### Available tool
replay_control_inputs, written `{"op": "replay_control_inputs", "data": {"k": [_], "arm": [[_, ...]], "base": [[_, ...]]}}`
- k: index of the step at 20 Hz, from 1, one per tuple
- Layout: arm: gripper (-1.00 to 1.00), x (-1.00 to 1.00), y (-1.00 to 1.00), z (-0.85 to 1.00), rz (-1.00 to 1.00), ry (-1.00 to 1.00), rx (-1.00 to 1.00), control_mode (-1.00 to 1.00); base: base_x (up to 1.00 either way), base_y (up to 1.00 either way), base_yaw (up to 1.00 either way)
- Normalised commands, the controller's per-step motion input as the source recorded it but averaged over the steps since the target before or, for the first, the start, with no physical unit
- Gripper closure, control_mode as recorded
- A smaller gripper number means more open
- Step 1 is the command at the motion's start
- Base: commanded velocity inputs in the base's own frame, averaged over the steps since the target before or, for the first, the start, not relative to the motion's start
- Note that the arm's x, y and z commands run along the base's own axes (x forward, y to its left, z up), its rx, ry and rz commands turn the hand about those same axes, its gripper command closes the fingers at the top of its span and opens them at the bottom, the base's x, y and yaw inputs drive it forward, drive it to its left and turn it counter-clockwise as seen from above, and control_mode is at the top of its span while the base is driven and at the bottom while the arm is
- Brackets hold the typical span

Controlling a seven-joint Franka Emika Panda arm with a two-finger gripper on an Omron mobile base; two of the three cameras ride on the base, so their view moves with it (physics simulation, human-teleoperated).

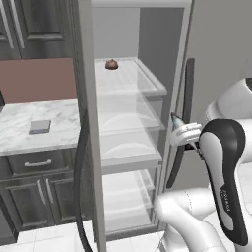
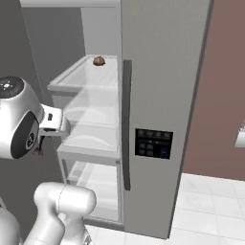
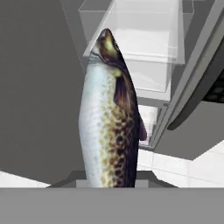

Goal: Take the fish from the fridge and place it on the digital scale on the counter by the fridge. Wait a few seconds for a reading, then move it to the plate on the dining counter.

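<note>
The fish [image 3: 109,118], pale-bellied with a brown speckled back, rises head-up from between my fingers in the hand view. My gripper [image 1: 178,124] is shut on it in front of the open fridge [image 1: 147,29], level with a middle glass shelf; the fish tip [image 1: 175,117] pokes out past the hand. In the right base view the hand [image 2: 53,123] sits left of the shelves. The digital scale [image 1: 40,126] lies flat on the marble counter [image 1: 61,112] left of the fridge, bare. The plate and the dining counter are out of view.
A rounded brown lump [image 1: 111,64] rests on the fridge's top glass shelf [image 2: 99,61]. The fridge door edge [image 1: 91,147] stands between shelves and counter. The closed half carries a dark panel [image 2: 153,143]. Dark cabinets [image 1: 34,189] sit below the counter.
</note>
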Motion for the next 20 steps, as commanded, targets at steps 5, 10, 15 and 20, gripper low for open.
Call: {"op": "replay_control_inputs", "data": {"k": [5,10,15,20], "arm": [[1.00,0.00,0.00,0.00,0.00,0.00,0.00,1.00],[1.00,0.00,0.00,0.00,0.00,0.00,0.00,1.00],[1.00,0.00,0.00,0.00,0.00,0.00,0.00,1.00],[1.00,0.00,0.00,0.00,0.00,0.00,0.00,1.00]], "base": [[-1.00,-0.16,0.00],[-1.00,-0.11,0.11],[-0.90,-0.07,0.69],[-0.81,-0.14,0.75]]}}
